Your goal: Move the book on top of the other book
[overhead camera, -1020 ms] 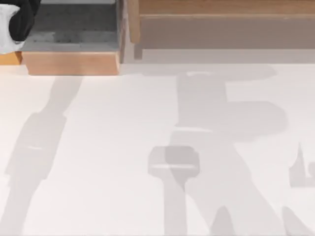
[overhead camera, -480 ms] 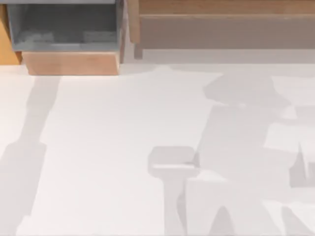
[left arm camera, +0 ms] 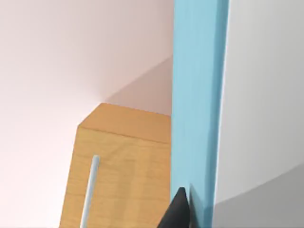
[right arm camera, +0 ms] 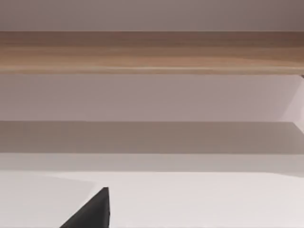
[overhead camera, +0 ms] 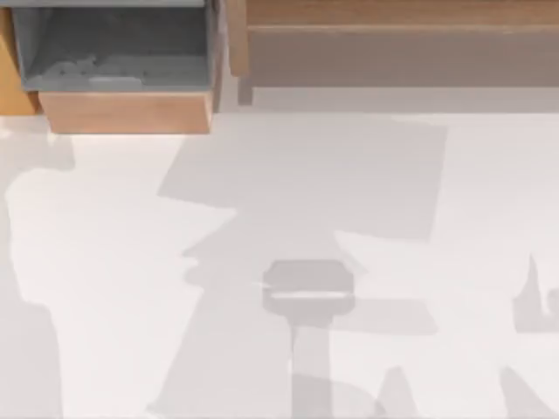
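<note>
Judging from the left wrist view, the left pincer (left arm camera: 183, 209) grips the stiff, thin blue book (left arm camera: 197, 95) by its edge; likely light, slippery.

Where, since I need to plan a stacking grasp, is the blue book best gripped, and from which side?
Take the blue book at its slim blue edge, closing across the thickness: that edge is straight and narrow, flanked by a flat white face. Coming from the end where my left pincer sits against it seems best.
</note>
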Robot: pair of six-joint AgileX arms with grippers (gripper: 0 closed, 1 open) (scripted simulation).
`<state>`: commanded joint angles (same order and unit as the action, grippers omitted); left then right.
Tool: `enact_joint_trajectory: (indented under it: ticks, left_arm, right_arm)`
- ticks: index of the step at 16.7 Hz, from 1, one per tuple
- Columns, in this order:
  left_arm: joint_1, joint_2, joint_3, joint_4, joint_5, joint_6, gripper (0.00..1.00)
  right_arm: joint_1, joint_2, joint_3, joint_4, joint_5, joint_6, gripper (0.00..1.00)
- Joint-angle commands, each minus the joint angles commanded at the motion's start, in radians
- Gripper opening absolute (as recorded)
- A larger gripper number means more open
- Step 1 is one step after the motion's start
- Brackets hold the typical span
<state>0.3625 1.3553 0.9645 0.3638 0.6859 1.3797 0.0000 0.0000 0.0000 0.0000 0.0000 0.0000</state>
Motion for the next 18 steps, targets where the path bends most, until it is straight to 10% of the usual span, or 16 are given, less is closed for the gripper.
enact_joint_trajectory:
  ticks: [9,18]
  left_arm:
    - [0.619,0.152,-0.286,-0.294,0.236,0.911,0.0]
    - [0.796,0.241,-0.363,-0.388,0.254,1.105,0.0]
  right_arm:
    - [0.0,0.0,0.0,0.0,0.0,0.0,1.0]
    - [0.0,0.0,0.0,0.0,0.0,0.0,1.0]
